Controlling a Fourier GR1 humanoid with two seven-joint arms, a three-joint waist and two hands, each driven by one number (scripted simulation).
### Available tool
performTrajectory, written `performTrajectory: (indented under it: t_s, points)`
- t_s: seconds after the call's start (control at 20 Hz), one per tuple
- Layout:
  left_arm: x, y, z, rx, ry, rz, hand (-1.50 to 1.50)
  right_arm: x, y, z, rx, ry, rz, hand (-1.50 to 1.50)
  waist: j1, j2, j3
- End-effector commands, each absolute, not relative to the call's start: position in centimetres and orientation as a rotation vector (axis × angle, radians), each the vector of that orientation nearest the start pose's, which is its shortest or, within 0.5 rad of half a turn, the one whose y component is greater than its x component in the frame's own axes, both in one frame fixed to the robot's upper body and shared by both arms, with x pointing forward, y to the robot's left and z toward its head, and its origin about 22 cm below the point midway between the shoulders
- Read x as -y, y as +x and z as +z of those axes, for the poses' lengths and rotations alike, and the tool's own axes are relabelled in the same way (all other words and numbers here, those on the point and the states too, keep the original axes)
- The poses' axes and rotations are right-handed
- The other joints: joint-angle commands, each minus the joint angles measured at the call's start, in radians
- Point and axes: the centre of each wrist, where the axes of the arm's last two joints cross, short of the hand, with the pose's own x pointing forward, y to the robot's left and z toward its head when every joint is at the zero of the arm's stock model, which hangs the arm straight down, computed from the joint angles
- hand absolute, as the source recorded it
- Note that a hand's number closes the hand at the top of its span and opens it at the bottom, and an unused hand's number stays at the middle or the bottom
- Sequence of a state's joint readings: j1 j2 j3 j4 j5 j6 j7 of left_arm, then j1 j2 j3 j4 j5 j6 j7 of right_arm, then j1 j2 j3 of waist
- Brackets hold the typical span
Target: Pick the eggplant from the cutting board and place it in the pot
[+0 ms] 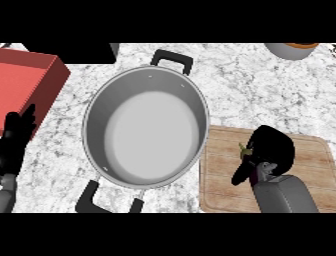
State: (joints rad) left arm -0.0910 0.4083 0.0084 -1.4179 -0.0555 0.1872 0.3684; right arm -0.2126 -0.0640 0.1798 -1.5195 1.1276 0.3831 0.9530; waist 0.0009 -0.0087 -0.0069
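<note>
Both of my grey forearms come in from the lower edge, nearest of all. At the right, my right robot hand point(272, 146) sits over the wooden cutting board point(315, 172), its black fingers curled down round the eggplant point(254, 173). Little of the eggplant shows: a dark purple patch under the palm and a small greenish stem tip poking out on the hand's left side. I cannot tell whether it rests on the board or is raised off it.

At the left, my left robot hand point(12, 145) rests open, fingers straight and pointing up the view, holding nothing. Its fingertips overlap the near edge of a red box point(12, 82) that lies on the marbled bench point(267, 95).

Between my hands stands the big steel pot point(97, 120), black handles at its far and near ends, its pale inside bare. Its right rim lies just beside the board's left edge.

Far off, at the upper right, part of a grey bowl point(293, 51) shows.
</note>
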Motion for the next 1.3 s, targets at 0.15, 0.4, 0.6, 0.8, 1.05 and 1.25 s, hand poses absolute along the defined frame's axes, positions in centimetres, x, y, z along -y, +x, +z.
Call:
performTrajectory:
  t_s: [0.15, 0.4, 0.6, 0.8, 1.05, 1.25]
  points:
    - [-32.9, 26.8, 3.4, 1.155, 0.538, -0.093, 0.00, 20.0, 25.1, 4.0, 0.666, -1.077, 0.966, 1.50, -0.006, 0.007, 0.007]
    - [-33.7, 25.8, 3.1, 1.137, 0.556, -0.078, 0.00, 23.3, 18.1, 6.5, 0.934, -0.940, 1.102, 1.50, -0.036, -0.002, 0.007]
    - [-32.4, 25.3, 3.1, 1.147, 0.536, -0.085, 0.00, 24.5, 15.7, 10.1, 0.966, -1.110, 1.069, 1.50, -0.017, 0.002, 0.007]
    - [-32.8, 25.8, 2.3, 1.163, 0.532, -0.080, 0.00, 25.1, 14.3, 12.4, 1.116, -1.234, 0.938, 1.50, -0.022, 0.004, 0.007]
    - [-33.7, 25.4, 2.2, 1.146, 0.529, -0.096, 0.00, 22.9, 12.5, 17.2, 1.466, -1.287, 0.794, 1.50, -0.012, 0.003, 0.006]
    - [-33.3, 25.8, 2.8, 1.153, 0.539, -0.096, 0.00, 21.3, 11.3, 19.6, 1.760, -1.183, 0.621, 1.50, -0.019, -0.004, 0.005]
